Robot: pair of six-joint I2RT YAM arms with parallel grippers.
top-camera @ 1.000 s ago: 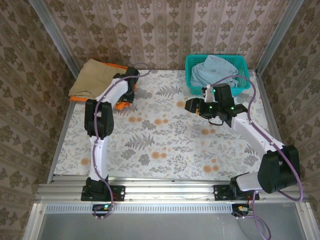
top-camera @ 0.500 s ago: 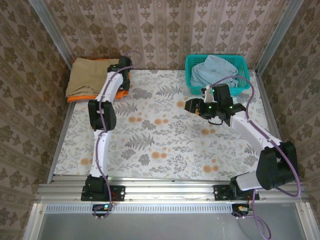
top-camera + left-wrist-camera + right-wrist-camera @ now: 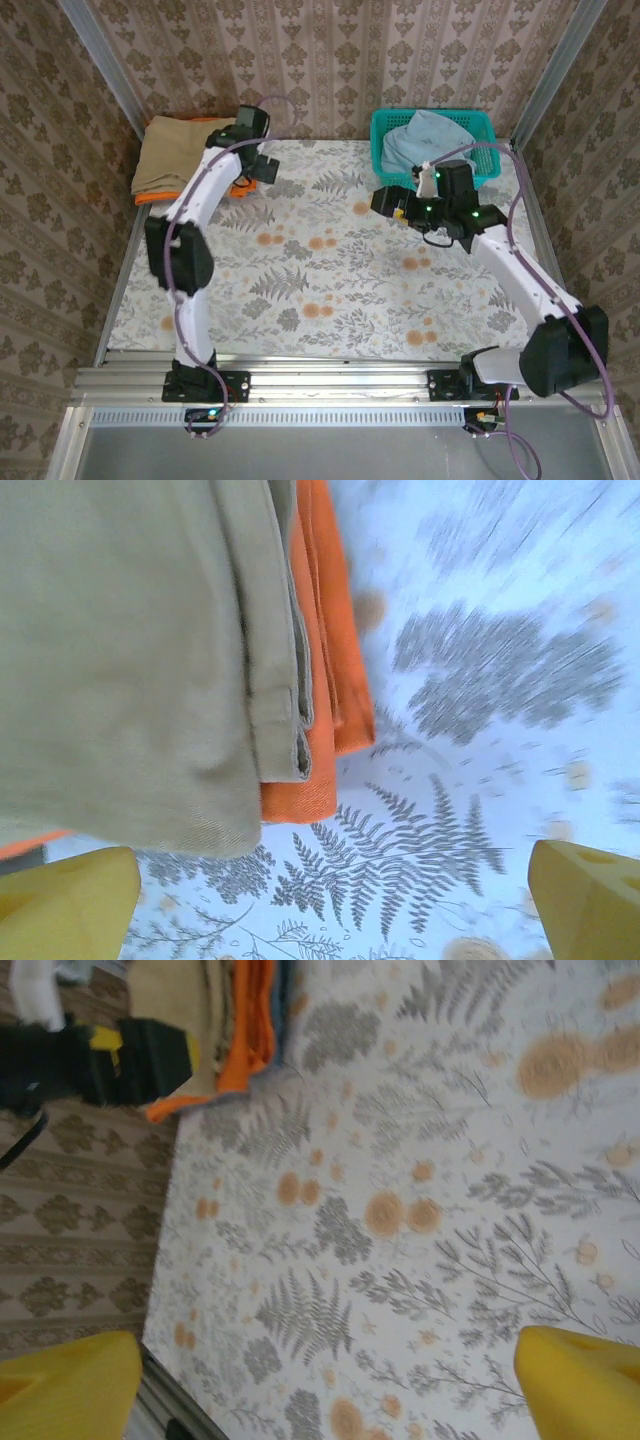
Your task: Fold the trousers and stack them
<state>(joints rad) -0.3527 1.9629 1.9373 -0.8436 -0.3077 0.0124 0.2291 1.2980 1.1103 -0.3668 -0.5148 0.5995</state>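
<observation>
The tan trousers (image 3: 172, 152) lie folded at the table's far left corner, on top of an orange garment (image 3: 236, 190). In the left wrist view the trousers (image 3: 120, 650) cover most of the orange garment (image 3: 322, 690), whose edge sticks out on the right. My left gripper (image 3: 268, 168) hovers just right of the stack, open; nothing lies between its yellow fingertips (image 3: 68, 908) but the tablecloth. My right gripper (image 3: 386, 204) hangs open over the table in front of the basket, holding nothing. Its wrist view looks across at the trousers (image 3: 168, 988).
A teal basket (image 3: 376, 140) with a pale blue garment (image 3: 428, 140) stands at the far right. The floral tablecloth (image 3: 320, 270) covers the table. Patterned walls close in the left, back and right sides. A metal rail runs along the near edge.
The left gripper pushed the trousers further onto the stack, then opened and rose. The right gripper opened wider and shifted slightly toward the basket.
</observation>
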